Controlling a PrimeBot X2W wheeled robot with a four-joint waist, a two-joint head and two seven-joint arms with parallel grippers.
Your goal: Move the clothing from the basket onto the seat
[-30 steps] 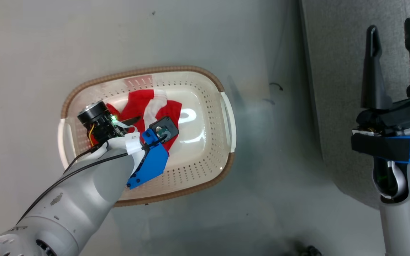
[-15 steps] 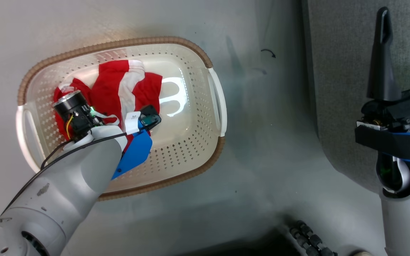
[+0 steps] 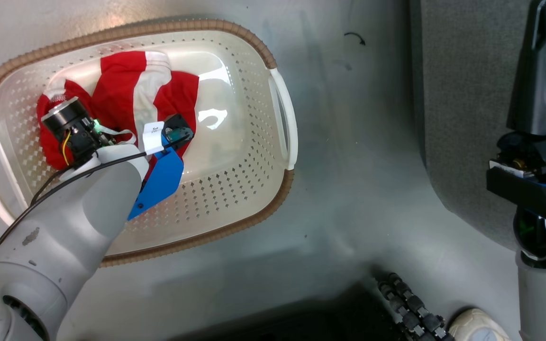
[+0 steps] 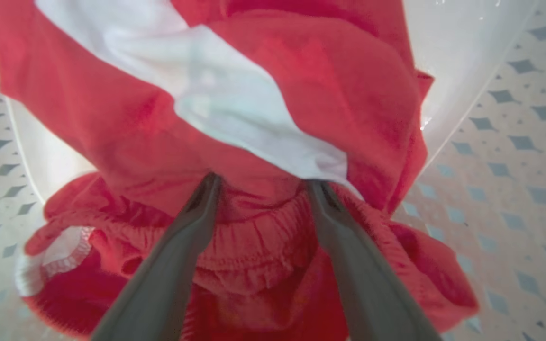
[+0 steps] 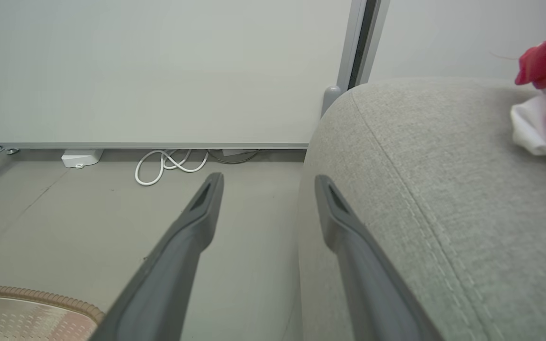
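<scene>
The step in hand is judged to be the pick-up of the red garment (image 3: 126, 90) in the basket (image 3: 235, 194), where it lies bunched against the basket's left end, with about the right third of the basket bare. The left gripper (image 4: 263, 182) is positioned inside the basket with its 2 fingers spread moderately apart. Both tips are pressed into the cloth at the fold where the white panel (image 4: 235, 109) meets a gathered red band (image 4: 254, 246), and a ridge of fabric stands between them. Nothing is clamped yet. For a sound grasp, the fingers should be closed on that gathered ridge rather than on a single flat layer, so that several layers are taken and the soft cloth cannot slip out during the lift. The tips should be kept off the smooth basket floor, or the light basket may be dragged or tipped. After closure, the garment should be raised until its hanging hem is clear of the brown rim (image 3: 197, 239) before it is carried to the seat (image 5: 443, 199). The right gripper (image 5: 268, 182) is held open and empty beside the seat's rounded edge, touching nothing. A 2nd garment (image 5: 545, 90) is already lying on the seat's top, back from that edge, so 1 of 2 transfers is judged complete.
</scene>
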